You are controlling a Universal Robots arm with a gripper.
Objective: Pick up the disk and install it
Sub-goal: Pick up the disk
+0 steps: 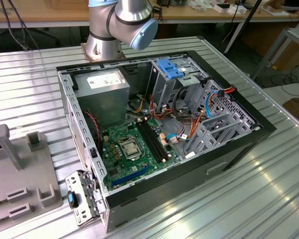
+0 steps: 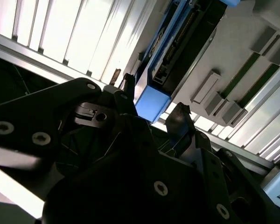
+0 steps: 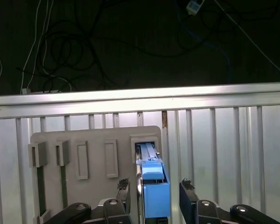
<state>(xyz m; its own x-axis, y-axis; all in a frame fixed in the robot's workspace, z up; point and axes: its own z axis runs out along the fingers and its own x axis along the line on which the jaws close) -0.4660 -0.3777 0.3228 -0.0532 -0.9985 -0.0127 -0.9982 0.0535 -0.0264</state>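
Note:
The disk [image 3: 152, 184], a dark drive in a bright blue carrier, stands on edge in a slot of a grey holder plate [image 3: 91, 135]. My gripper [image 3: 155, 193] is open, with one black finger [image 3: 124, 190] on each side of the blue end tab and a small gap on both sides. In the second wrist view the same disk [image 2: 177, 42] runs away from the gripper [image 2: 153, 100], its blue tab sitting between the two fingertips [image 2: 179, 115]. The exterior view has the arm's base [image 1: 120, 27] behind the computer case.
An open computer case [image 1: 239, 144] lies on the ribbed metal table [image 1: 269, 199], with motherboard [image 1: 132, 149], cables and a drive cage topped by a blue bracket [image 1: 171, 67]. The grey holder plate [image 1: 20, 184] with other slots lies at the exterior view's left.

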